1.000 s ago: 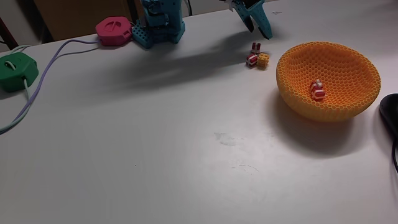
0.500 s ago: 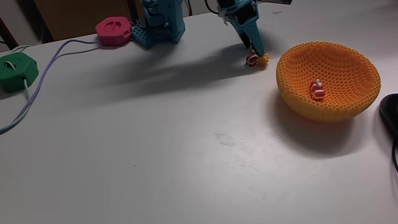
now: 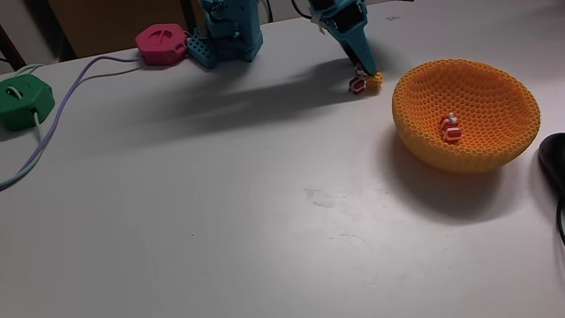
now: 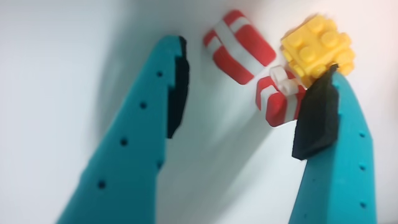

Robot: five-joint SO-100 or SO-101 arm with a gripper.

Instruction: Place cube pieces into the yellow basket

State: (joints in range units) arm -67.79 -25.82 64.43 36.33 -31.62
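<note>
Your fingers (image 4: 245,115) are spread apart with nothing between them, tips down at the worktop (image 3: 265,194). In the wrist view the left finger (image 4: 149,118) stands on bare surface, while the black pad of the right finger (image 4: 317,121) touches, or nearly touches, the lower striped cube (image 4: 281,94). That cube sits just inside the right pad, at the edge of the gap and not at its centre. The upper striped cube (image 4: 239,46) lies beyond the fingertips, and the yellow studded cube (image 4: 318,48) sits just past the right fingertip, against the lower striped cube.

In the fixed view the gripper (image 3: 365,69) comes down on the little cluster of cubes (image 3: 363,83), which lies just left of the yellow basket (image 3: 466,113). One red-and-white cube (image 3: 451,129) already rests inside the basket.

To do this pick well, I'd judge you need to shift the fingers slightly toward the basket side so the lower striped cube lies midway between the pads before you close. As you stand, closing would likely drag the left finger across bare worktop and press the cube sideways into the yellow one, or pinch only a corner. Keep the tips low to the surface, close slowly, and watch that the right pad does not ride up over the yellow cube. Take one piece only, lift straight up, then swing over the basket rim.
</note>
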